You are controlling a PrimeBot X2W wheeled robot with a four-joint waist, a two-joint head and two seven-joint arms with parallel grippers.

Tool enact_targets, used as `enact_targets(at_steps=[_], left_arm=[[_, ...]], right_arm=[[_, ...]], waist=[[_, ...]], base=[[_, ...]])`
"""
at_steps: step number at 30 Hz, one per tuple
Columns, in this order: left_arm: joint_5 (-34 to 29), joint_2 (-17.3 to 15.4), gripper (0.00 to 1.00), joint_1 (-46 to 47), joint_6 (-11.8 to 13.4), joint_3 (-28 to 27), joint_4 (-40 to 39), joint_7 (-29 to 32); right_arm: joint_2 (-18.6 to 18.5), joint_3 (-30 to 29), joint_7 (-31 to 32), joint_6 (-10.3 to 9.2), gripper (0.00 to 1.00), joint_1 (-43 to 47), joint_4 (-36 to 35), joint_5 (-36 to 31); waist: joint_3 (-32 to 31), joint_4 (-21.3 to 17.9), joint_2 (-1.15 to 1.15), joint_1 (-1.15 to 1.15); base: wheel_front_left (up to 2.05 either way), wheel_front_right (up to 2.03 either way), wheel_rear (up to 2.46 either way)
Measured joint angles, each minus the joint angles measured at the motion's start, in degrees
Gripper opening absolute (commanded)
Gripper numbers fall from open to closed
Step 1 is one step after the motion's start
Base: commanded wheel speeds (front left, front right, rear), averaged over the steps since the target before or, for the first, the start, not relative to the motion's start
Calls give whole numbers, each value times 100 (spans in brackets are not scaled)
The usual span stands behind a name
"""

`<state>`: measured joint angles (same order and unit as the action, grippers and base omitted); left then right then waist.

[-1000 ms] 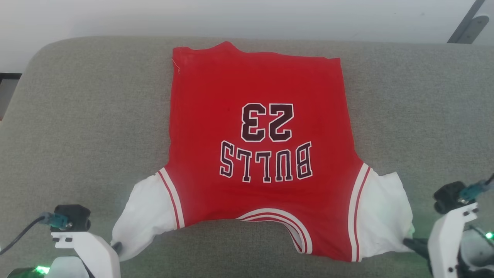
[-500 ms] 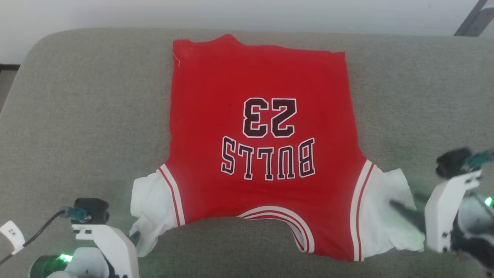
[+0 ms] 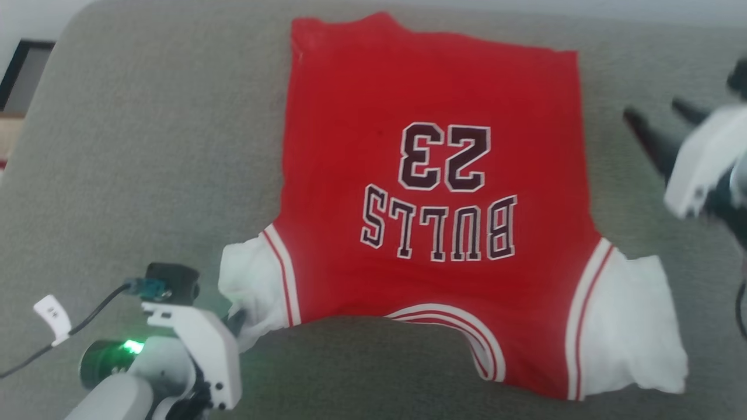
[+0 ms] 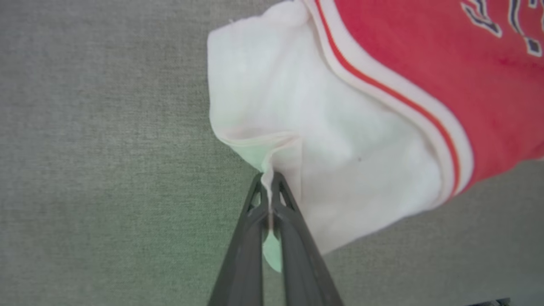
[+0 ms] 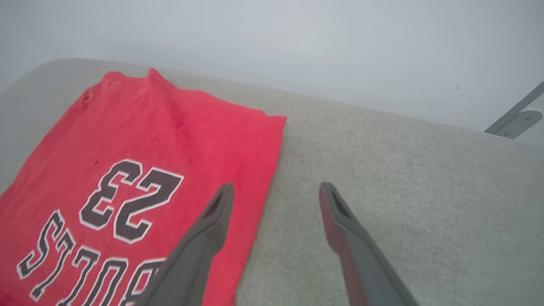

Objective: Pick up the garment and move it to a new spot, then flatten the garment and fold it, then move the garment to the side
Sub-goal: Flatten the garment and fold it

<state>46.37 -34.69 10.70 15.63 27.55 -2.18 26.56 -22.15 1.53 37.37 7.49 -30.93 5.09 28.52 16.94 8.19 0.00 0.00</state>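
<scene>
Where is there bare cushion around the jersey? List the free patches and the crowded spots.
Free: the wide grey cushion left of the jersey, out to its rounded corner; the strip along its right edge, under the open right hand; the near edge below the collar. Crowded: near-left, where the left hand is shut on the white sleeve.

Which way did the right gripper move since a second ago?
Yes. The right gripper left the white sleeve of the garment, going farther out, level with its numerals.

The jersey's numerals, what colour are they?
Black numerals with white outlines; the head view shows them best.
</scene>
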Motion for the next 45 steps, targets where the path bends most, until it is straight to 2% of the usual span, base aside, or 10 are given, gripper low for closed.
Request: enact_targets(at_steps=[4,10,11,16,24,25,26,36,42,45], left_arm=[[-60,143,0,263,-135,120,66,-4],[-105,387,0,649,-330,282,255,-64],[-110,472,0,758,-388,330,339,-98],[-119,670,0,988,-566,444,558,-160],[-118,918,0,1261,-799,566,909,-297],[-109,946,0,1283,-825,568,946,-301],[-108,966,0,1299,-845,572,989,-330],[-55,940,0,1328,-915,527,1301,-447],[-40,751,0,1212,-795,428,1311,-446],[-30,638,0,1134,-735,394,1277,-421]], right_arm=[[53,100,-325,-1,100,-855,958,-300],[47,242,-460,-1,100,-1941,2441,-559],[66,252,-442,0,100,-2223,2938,-567],[42,311,-234,-1,100,-2772,4032,-635],[-60,542,294,0,100,-3554,5179,-917],[-65,563,334,0,63,-3614,5286,-946],[-70,597,355,0,0,-3669,5360,-982],[35,1091,-107,5,0,-3728,5568,-912],[46,1879,-11,4,0,-3371,4905,-296],[-87,2262,102,4,0,-3084,4368,122]], waist=[[197,186,0,0],[492,521,0,0],[579,639,0,0],[759,925,0,0],[946,1259,0,0],[955,1279,0,0],[959,1293,0,0],[760,1135,0,0],[509,850,0,0],[366,691,0,0]], base=[[0,0,0],[0,0,0],[0,0,0],[0,0,0],[0,0,0],[0,0,0],[0,0,0],[0,0,0],[0,0,0],[0,0,0]])
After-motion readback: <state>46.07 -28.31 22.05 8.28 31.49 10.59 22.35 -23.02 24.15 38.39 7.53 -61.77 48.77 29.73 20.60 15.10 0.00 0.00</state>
